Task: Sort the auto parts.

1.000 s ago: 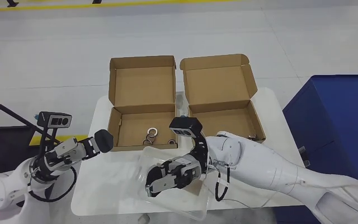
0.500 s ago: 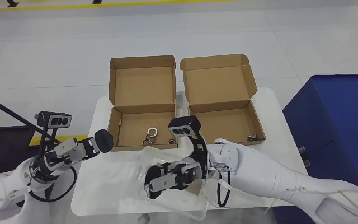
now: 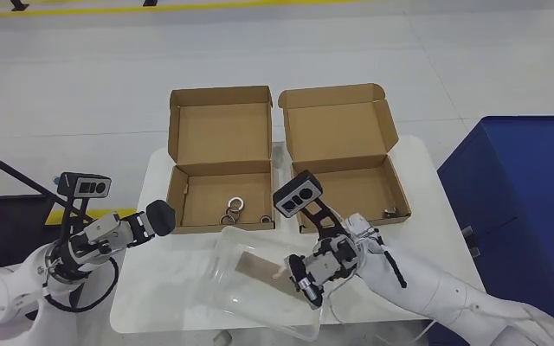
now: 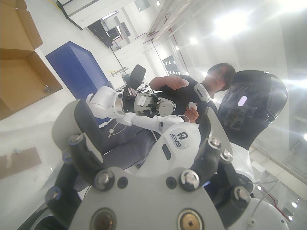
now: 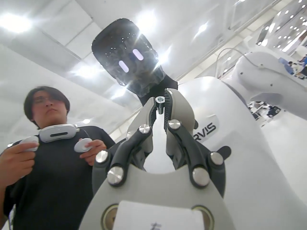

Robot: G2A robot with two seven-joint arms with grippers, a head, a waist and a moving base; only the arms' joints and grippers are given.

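Observation:
My right gripper (image 5: 160, 102) is shut on a small socket-head bolt (image 5: 159, 104), pinched upright between its fingertips. In the top view the right gripper (image 3: 308, 284) hangs over the right part of a clear plastic tray (image 3: 227, 296). The tray holds a brown card piece (image 3: 260, 265), and a small bolt (image 4: 16, 150) lies by that card. The left cardboard box (image 3: 192, 192) holds several metal rings (image 3: 234, 208). The right cardboard box (image 3: 346, 189) holds a small metal part (image 3: 394, 212). My left gripper (image 3: 157, 217) is open over the table's left edge with nothing between its fingers (image 4: 80, 120).
Both boxes stand side by side at the back of the white table (image 3: 164, 285), lids raised. A blue cabinet (image 3: 511, 190) stands close to the table's right side. Bare table lies between the left gripper and the tray.
My right gripper has come up out of the tray's left middle, shifted to the right and turned its fingers upward, with the bolt in it. The left arm has kept still.

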